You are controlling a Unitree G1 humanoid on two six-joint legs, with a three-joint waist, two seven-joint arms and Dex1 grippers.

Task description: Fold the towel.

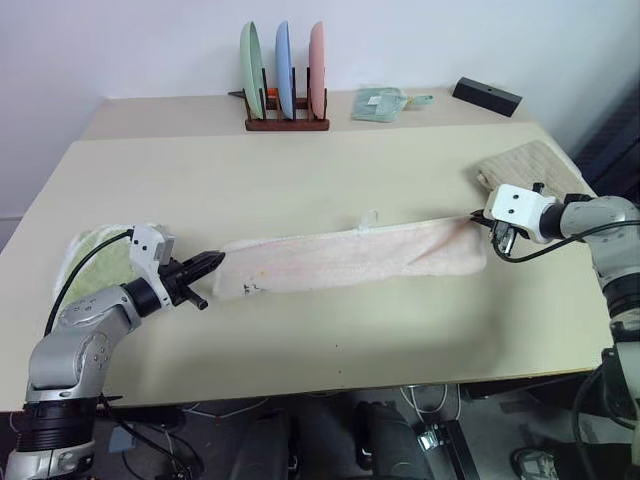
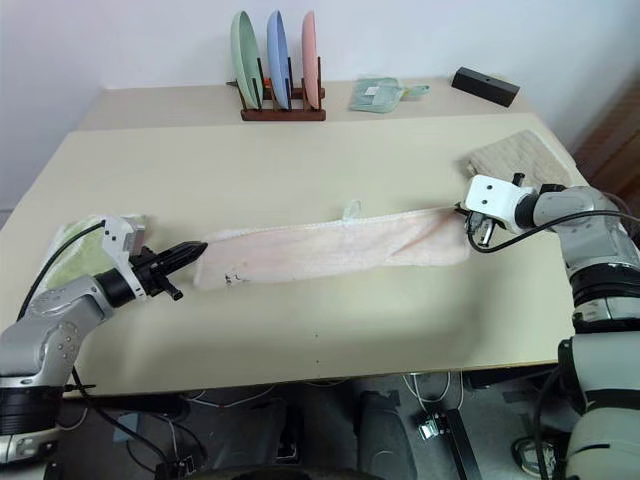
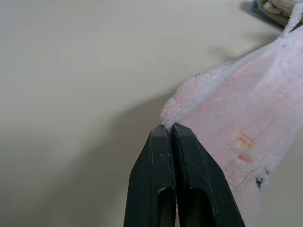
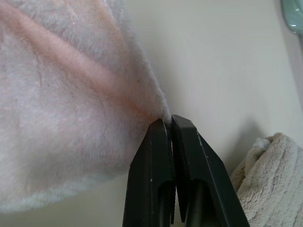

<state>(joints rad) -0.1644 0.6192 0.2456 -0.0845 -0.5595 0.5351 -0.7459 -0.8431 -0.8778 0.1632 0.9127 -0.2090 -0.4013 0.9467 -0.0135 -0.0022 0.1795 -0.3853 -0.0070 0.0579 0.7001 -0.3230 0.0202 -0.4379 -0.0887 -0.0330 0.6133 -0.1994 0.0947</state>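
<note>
The biggest risk lies in how little cloth each gripper has: the left gripper (image 3: 170,130) is clamped on only the very tip of a corner of the towel (image 1: 350,256), and the right gripper (image 4: 168,122) likewise pinches just the white edging at the far end, so a firm pull outward, or a lift with the arms out of step, could let a corner slip free and drop the towel in a heap. The towel is stretched out long across the middle of the table (image 1: 300,180), already doubled lengthwise by the look of it, its printed end toward the left gripper and its small loop sticking up from the far edge; pulled unevenly, the layers could slide apart and spoil the fold. Nearest the robot's left side, the left arm reaches low and nearly level, its gripper pointing inward along the towel, just beside the green towel (image 1: 100,262), which a backward sweep might drag. On the right side, the right arm comes in with the elbow out and the gripper angled down and inward, close to the beige towel (image 1: 530,165), which could get snagged if that end swings back. Farther off, the plate rack (image 1: 287,110), a pale green packet (image 1: 380,103) and a black box (image 1: 487,96) stand well clear
</note>
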